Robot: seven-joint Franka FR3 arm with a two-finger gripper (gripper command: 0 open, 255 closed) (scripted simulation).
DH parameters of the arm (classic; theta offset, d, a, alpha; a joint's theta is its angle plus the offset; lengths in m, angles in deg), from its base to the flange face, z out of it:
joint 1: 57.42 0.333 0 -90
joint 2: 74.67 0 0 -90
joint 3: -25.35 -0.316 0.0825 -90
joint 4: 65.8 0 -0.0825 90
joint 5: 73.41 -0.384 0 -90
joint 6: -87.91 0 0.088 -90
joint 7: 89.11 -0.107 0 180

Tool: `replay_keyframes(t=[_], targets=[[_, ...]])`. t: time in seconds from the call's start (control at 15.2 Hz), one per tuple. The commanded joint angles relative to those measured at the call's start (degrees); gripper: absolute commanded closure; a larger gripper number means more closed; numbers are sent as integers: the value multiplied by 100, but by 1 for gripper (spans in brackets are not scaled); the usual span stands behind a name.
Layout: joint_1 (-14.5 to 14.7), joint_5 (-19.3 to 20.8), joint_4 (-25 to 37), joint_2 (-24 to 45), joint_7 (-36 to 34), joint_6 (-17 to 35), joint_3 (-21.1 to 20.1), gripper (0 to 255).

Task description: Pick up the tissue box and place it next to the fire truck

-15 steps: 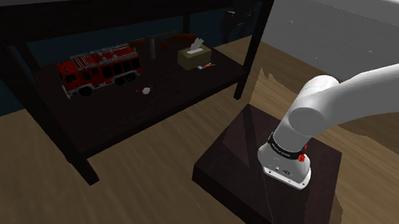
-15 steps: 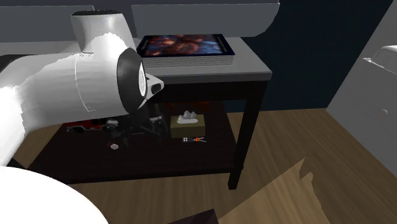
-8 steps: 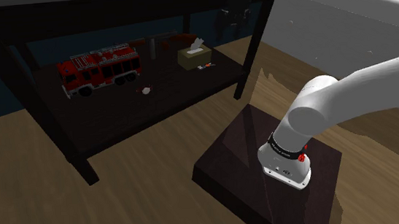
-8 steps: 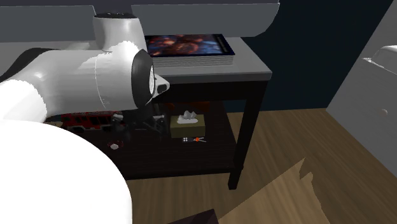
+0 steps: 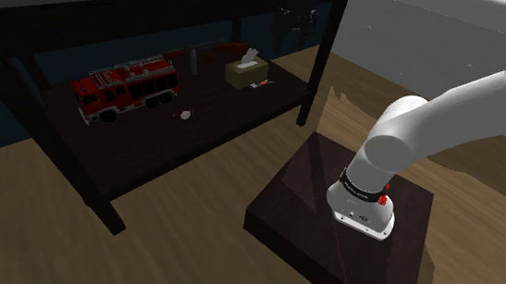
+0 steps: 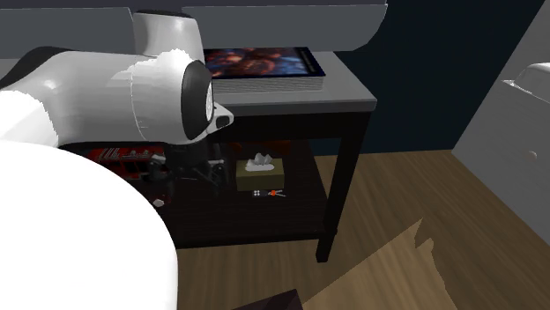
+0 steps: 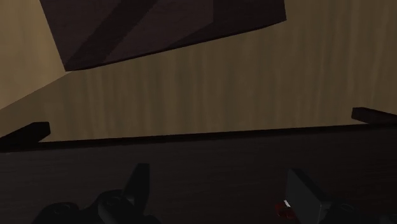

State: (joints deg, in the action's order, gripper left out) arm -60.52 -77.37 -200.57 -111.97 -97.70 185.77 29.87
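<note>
Claw (image 7: pixel 219 193) open, empty, over the shelf (image 5: pixel 149 145). Tissue box (image 6: pixel 257 173) sits beside it, ungrasped. Risk: arm (image 6: pixel 106 97) could clip the desk (image 6: pixel 348 92) in this tight gap

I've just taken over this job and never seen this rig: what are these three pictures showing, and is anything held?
It is a white arm on a dark stand. One camera looks from beside the stand, the second looks at the table past the arm, and the third rides on the hand. On the table's low shelf stand a fire truck and, apart from it, a tissue box; a book lies on top. In the wrist view the jaws stand apart, holding nothing.
</note>
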Motion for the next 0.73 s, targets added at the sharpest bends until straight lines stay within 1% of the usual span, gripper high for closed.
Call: replay_keyframes(t=[0.0, 0.07, 0.13, 0.46, 0.59, 0.66], targets=[[-164, -50, -60, 886, -7, 1438, 229, 0], [-33, -82, 40, 23, 1, -31, -10, 0], [-33, -82, 40, 23, 1, -31, -10, 0], [-194, -243, 11, 744, -48, 1021, 146, 0], [-331, -368, 52, 1068, -22, 1414, 141, 0], [-172, -430, 109, 65, -35, -66, -83, 0]])
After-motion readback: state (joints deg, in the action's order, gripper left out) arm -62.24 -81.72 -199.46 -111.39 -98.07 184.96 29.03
